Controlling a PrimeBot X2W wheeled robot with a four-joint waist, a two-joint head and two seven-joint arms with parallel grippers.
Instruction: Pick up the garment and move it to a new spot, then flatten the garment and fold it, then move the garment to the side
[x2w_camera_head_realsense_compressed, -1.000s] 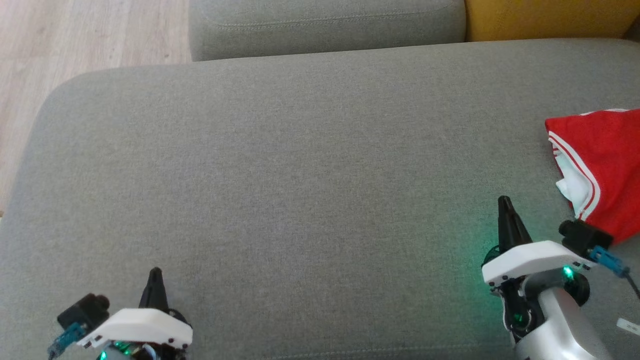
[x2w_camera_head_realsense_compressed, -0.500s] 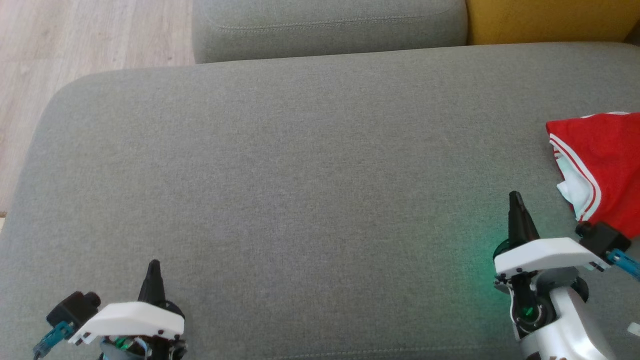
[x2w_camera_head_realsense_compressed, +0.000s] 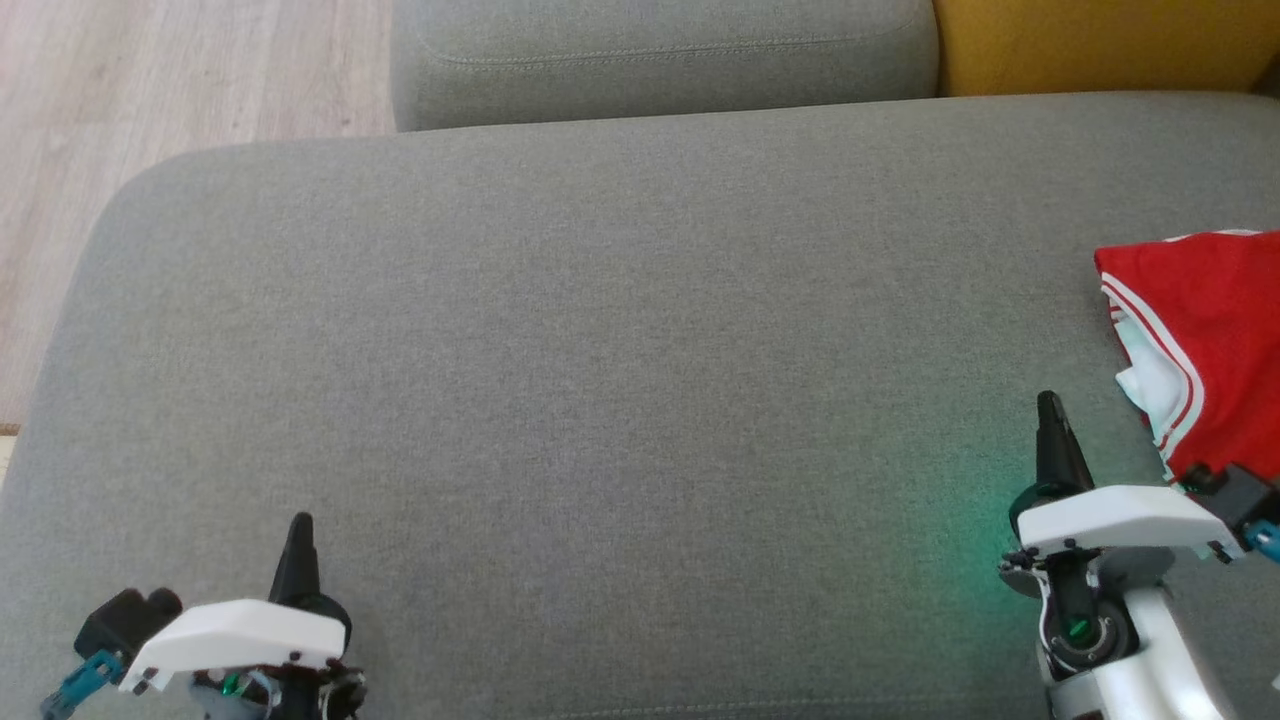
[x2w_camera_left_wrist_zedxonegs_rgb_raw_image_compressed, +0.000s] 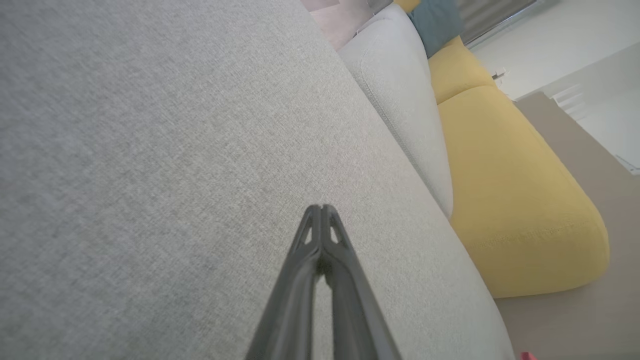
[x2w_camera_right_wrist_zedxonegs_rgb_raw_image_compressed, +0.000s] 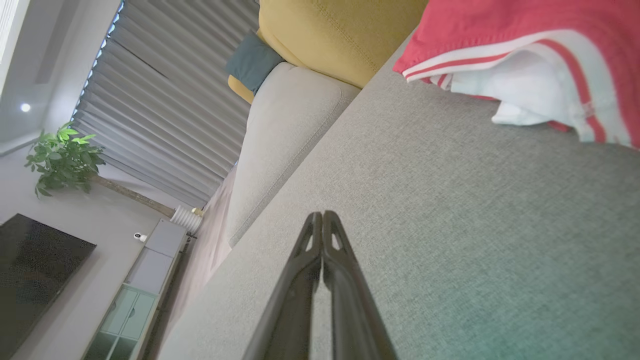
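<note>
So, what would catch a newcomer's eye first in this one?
The bright red garment with white stripes stands out, lying at the right edge of the head view on the broad grey fabric sofa cushion. Next come the left gripper and right gripper, low in that view, both shut and empty, the right one near the garment.

The garment lies on the seat cushion at its far right, running past the head view's right edge. The right gripper is over the cushion's near right part, just left of the garment and apart from it. The left gripper is over the near left part, well apart from both. Behind the seat stands a back cushion, with another cushion to its right and floor to its left.
</note>
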